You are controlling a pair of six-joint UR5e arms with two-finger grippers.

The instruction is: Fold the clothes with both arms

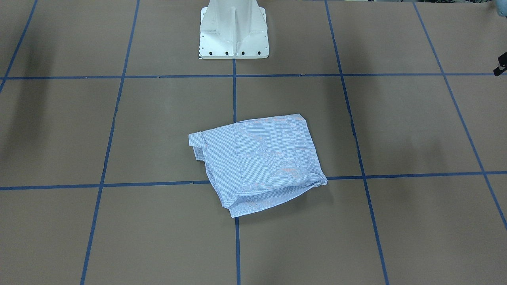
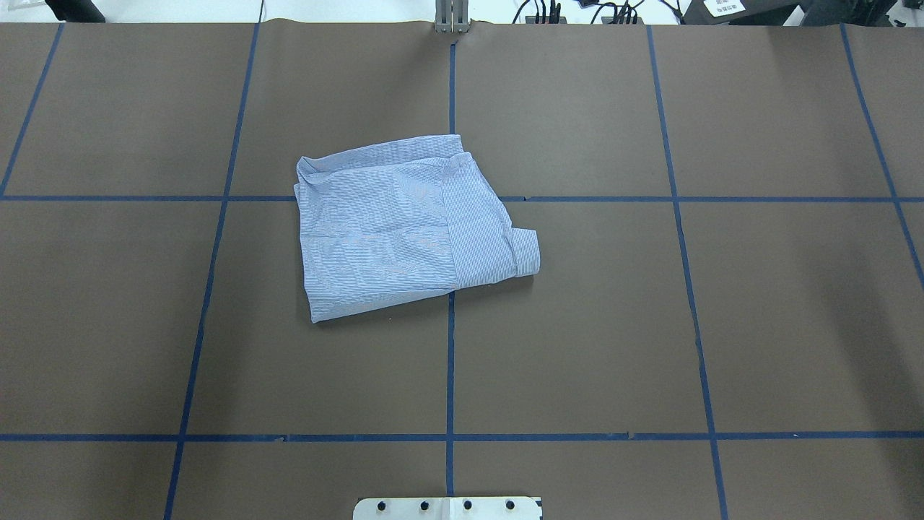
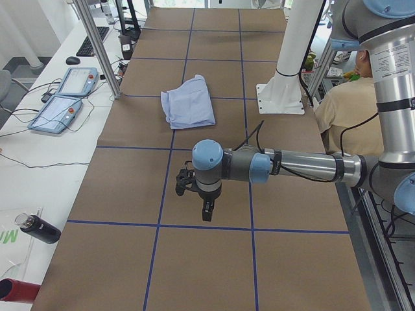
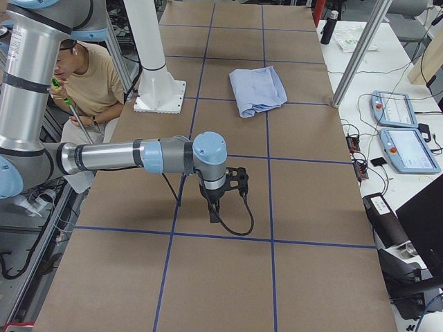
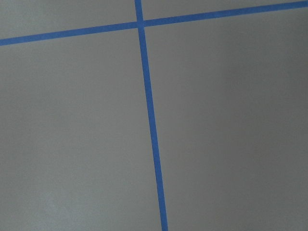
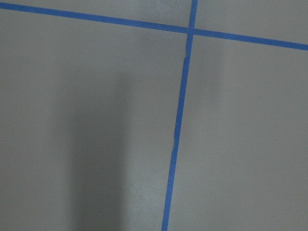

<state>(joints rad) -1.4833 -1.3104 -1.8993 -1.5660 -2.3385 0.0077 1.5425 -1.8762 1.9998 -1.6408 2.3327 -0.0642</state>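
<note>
folded shirt (image 2: pixel 404 224) lies on the desk (image 2: pixel 686 325), well away from left claw (image 3: pixel 206 214) and right claw (image 4: pixel 213 214) (spread or not, cannot tell), seemingly parked aside as folding looks done.

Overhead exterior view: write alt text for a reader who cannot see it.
A light blue pinstriped shirt, folded into a compact rough rectangle, lies just left of centre on a brown table marked with a blue tape grid. The edge of the white pedestal base shows at the bottom.
</note>
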